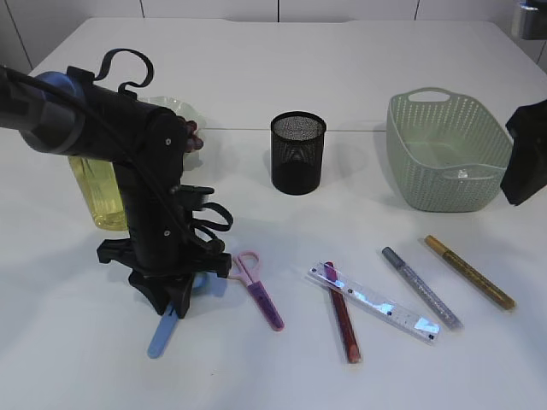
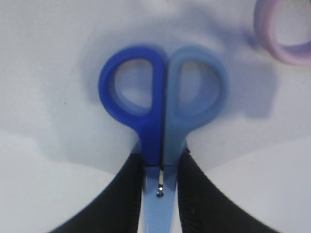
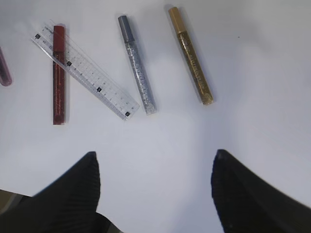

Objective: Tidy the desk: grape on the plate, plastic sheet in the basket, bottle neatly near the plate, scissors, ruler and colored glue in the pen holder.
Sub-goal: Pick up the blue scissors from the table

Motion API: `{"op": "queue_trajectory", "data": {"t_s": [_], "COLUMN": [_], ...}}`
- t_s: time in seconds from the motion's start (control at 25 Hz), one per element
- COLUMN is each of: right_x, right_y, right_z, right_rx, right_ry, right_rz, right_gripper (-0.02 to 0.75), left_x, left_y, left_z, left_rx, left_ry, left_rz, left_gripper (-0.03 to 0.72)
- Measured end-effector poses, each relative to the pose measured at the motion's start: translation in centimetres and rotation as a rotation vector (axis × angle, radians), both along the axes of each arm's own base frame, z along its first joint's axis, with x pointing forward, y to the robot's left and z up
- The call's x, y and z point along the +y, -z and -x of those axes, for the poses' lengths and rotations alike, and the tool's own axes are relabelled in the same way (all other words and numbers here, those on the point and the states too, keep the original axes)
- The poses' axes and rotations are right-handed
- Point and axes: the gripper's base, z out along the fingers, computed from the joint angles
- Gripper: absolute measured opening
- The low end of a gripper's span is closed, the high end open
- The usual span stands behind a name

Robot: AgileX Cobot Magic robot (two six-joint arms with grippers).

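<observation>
My left gripper (image 1: 175,306) is down at the table's front left, shut on the blue scissors (image 2: 146,121) just below their handles; their blade tip (image 1: 161,337) sticks out underneath. Pink scissors (image 1: 261,292) lie right beside them. Further right lie the clear ruler (image 1: 374,301), a red glue pen (image 1: 343,314), a silver one (image 3: 137,65) and a gold one (image 3: 191,56). My right gripper (image 3: 155,160) hangs open and empty over bare table near those pens. The black mesh pen holder (image 1: 298,152) stands mid-table. Behind the left arm are the yellow bottle (image 1: 96,195), the plate (image 1: 178,106) and dark grapes (image 1: 195,135).
The green basket (image 1: 444,149) stands at the right with something small and shiny on its floor; I cannot tell whether that is the plastic sheet. The right arm (image 1: 526,154) shows at the right edge, beside the basket.
</observation>
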Motion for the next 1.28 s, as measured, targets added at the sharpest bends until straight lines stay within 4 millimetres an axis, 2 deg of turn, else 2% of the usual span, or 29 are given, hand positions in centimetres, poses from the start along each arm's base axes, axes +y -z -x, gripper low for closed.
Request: {"op": "queue_trajectory", "data": {"t_s": [0.4,0.64,1.0,1.28], "right_x": [0.0,0.0,0.0,0.0], "right_y": [0.0,0.0,0.0,0.0], "right_z": [0.0,0.0,0.0,0.0], "right_rx": [0.0,0.0,0.0,0.0], "right_ry": [0.0,0.0,0.0,0.0], "right_rz": [0.0,0.0,0.0,0.0], "right_gripper": [0.557,0.557,0.557,0.557], "left_x": [-0.1,-0.1,0.0,0.4], "left_y": [0.0,-0.2,-2.9,-3.3], "left_z": [1.2,1.2,0.9,1.6], "left_rx": [-0.021,-0.054,-0.152,-0.2], "left_ry": [0.044,0.045,0.064,0.061], "left_rz": [0.001,0.015,0.045,0.071], "left_gripper": [0.165,0.165,0.165,0.165]}}
